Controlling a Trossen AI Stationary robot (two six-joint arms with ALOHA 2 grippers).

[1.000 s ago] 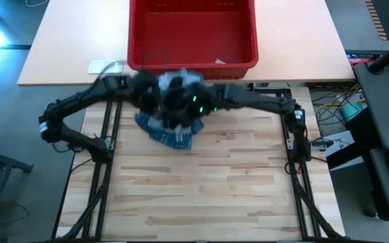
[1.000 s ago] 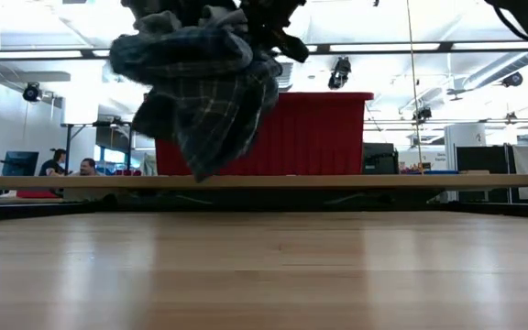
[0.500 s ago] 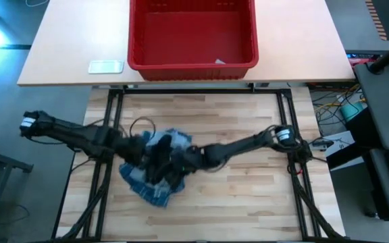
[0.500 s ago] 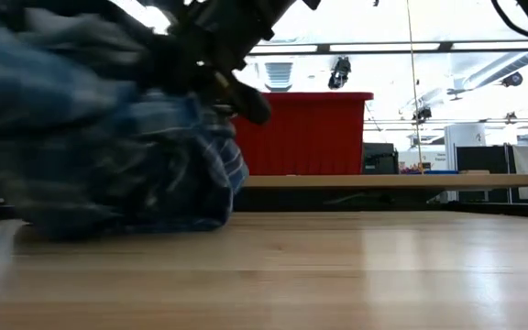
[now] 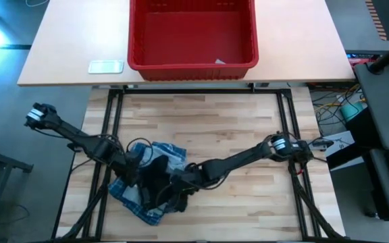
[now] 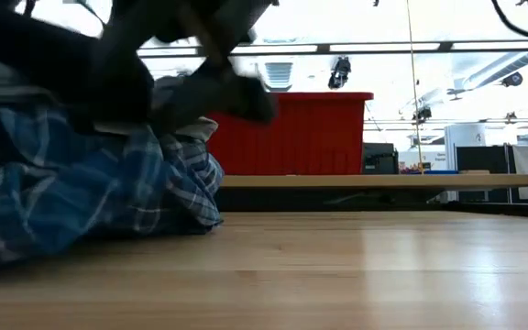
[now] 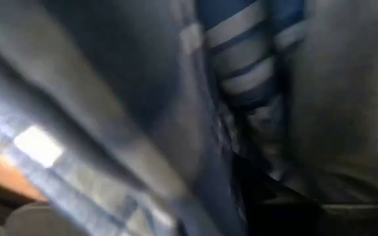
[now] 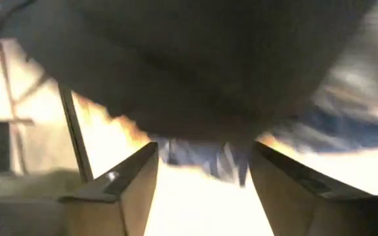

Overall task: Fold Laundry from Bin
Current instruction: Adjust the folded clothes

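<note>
Now plaid shirt (image 5: 155, 177) on table (image 5: 248, 196); R jaws apart, L jaws' state unclear.

Evenly lit from overhead; soft, faint shadows on the wooden table (image 5: 235, 128); cyan glare at the far left corner of the high view; ceiling strip lights (image 6: 374, 46) blown out white in the low view; plaid shirt (image 6: 81, 197) close and soft-focused; both wrist views heavily smeared, cloth filling them; warm overexposed glow behind the right fingers (image 8: 120, 187).

Shirt (image 5: 147, 182) on table (image 5: 248, 202), bin (image 5: 192, 37) well behind
</note>
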